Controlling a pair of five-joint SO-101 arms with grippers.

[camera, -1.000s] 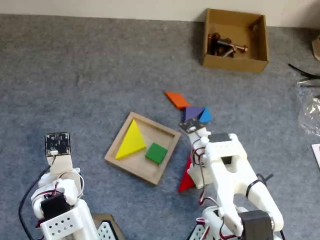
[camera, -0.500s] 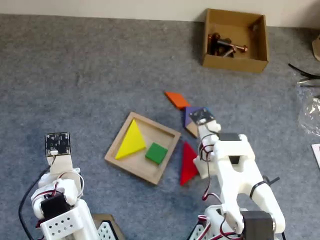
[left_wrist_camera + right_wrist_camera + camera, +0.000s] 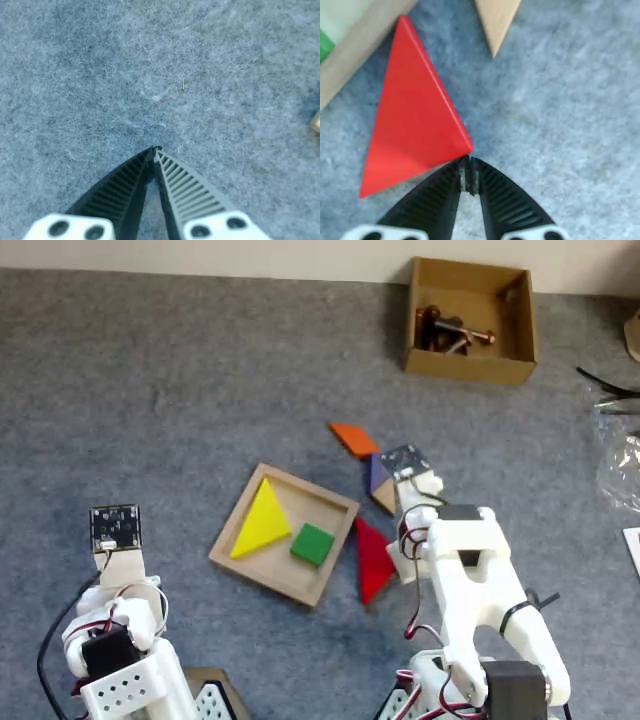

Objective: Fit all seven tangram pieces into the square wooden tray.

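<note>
The square wooden tray [image 3: 334, 552] lies mid-table and holds a yellow triangle [image 3: 262, 520] and a green square [image 3: 313, 544]. A red triangle [image 3: 373, 558] lies flat on the carpet against the tray's right rim. My right gripper [image 3: 469, 167] is shut and empty, its tips touching the red triangle [image 3: 412, 120] at one corner. Beyond it lie a tan triangle [image 3: 497, 15] and the tray rim [image 3: 355, 47]. An orange parallelogram [image 3: 354, 439] and a purple triangle [image 3: 377, 474] sit past the tray, partly under the right arm [image 3: 455, 550]. My left gripper [image 3: 156, 149] is shut over bare carpet.
A cardboard box [image 3: 470, 322] with small metal parts stands at the back right. Plastic wrap and cables [image 3: 615, 440] lie at the right edge. The left arm [image 3: 120, 580] stands at the front left, far from the tray. Grey carpet covers the table.
The right arm has moved away from its base, and the red triangle has slid up and left until it rests beside the tray's rim. The left arm has kept still.
</note>
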